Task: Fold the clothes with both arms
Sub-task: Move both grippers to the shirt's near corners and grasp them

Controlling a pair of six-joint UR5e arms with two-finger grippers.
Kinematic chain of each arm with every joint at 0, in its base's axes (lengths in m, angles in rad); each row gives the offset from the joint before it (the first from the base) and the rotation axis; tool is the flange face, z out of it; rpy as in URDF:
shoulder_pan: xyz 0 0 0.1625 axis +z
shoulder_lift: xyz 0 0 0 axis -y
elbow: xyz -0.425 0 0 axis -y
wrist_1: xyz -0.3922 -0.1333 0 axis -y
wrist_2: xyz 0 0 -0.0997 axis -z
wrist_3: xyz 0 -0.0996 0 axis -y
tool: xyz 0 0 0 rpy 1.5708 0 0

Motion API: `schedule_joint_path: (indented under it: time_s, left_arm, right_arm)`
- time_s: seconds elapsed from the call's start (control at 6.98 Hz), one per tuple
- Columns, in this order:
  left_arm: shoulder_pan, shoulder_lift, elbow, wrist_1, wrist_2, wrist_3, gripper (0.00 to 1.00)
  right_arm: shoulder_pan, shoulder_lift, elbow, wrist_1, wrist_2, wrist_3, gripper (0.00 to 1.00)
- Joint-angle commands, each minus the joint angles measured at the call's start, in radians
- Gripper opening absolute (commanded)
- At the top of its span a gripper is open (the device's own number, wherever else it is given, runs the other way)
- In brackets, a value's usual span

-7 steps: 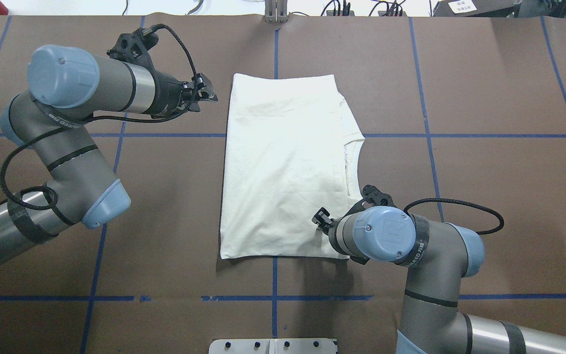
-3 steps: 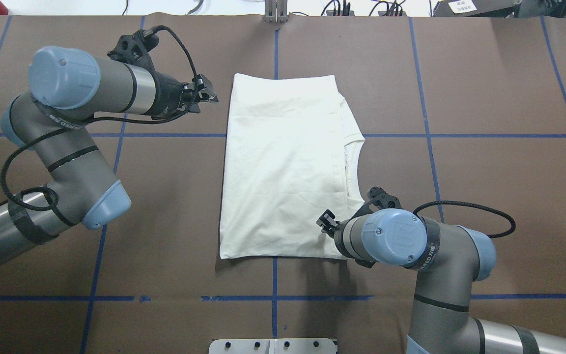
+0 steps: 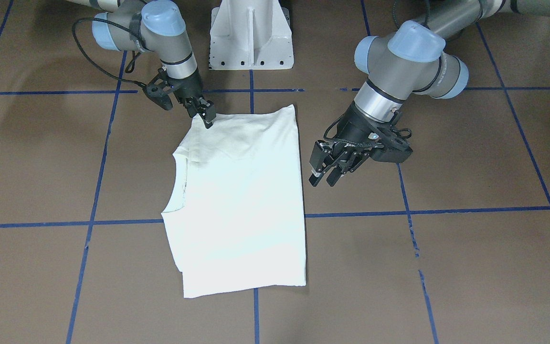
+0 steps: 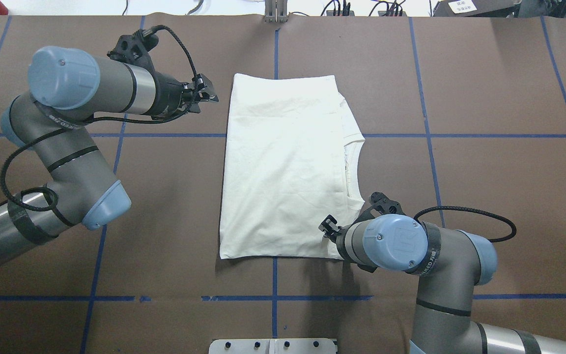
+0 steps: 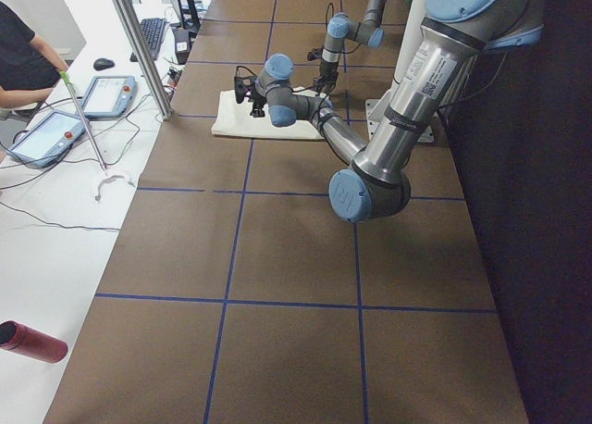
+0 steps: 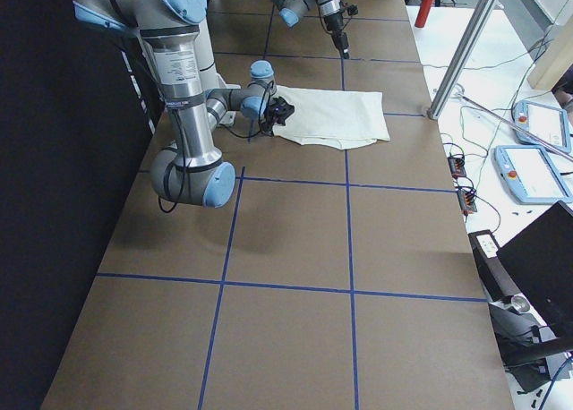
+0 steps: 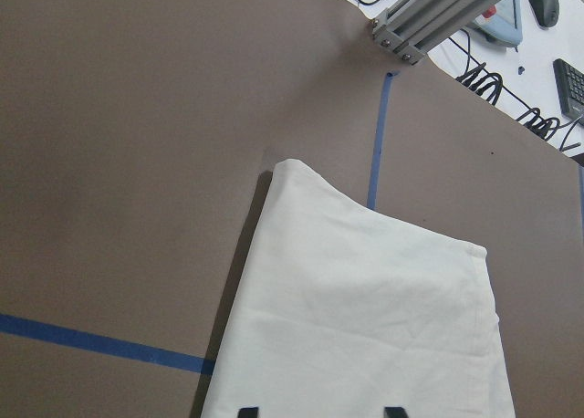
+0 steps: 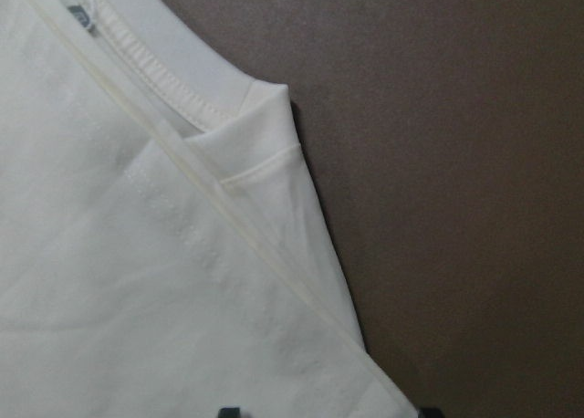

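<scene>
The left end effector (image 4: pixel 203 94), fingers half open and holding nothing, hovers just beside the far left corner of the folded cream T-shirt (image 4: pixel 283 167), which lies flat at the centre of the brown desk (image 4: pixel 484 88). The right end effector (image 4: pixel 327 226), open wider, sits over the shirt's near right corner, beside the collar.

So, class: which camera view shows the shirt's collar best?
The right wrist-mounted view: the collar is close, its stitching clear. Overhead and front-facing show its whole curve, small; side views, too distant; left wrist, none.
</scene>
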Motion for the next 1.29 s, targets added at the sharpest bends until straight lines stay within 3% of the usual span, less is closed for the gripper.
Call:
schedule_joint_path:
  time_s: [0.0,0.29,0.57,0.72,0.86,1.15]
  left_arm:
    - [0.0,0.0,-0.001,0.0,0.0,-0.003,0.55]
    - [0.0,0.0,-0.001,0.0,0.0,-0.003,0.55]
    - [0.0,0.0,-0.001,0.0,0.0,-0.003,0.55]
    - [0.0,0.0,-0.001,0.0,0.0,-0.003,0.55]
    - [0.0,0.0,-0.002,0.0,0.0,-0.003,0.55]
    - [-0.003,0.002,-0.004,0.0,0.0,-0.003,0.55]
  right_arm:
    - [-0.003,-0.001,-0.001,0.0,0.001,0.0,0.6]
    - [-0.003,0.001,0.0,0.0,0.002,0.0,0.55]
    - [-0.004,-0.001,-0.003,0.001,0.001,0.0,0.32]
    - [-0.004,-0.001,-0.003,0.001,0.001,0.0,0.11]
    - [-0.003,-0.001,-0.002,0.001,0.004,-0.003,0.0]
    - [-0.003,0.004,0.002,0.004,0.005,-0.005,0.0]
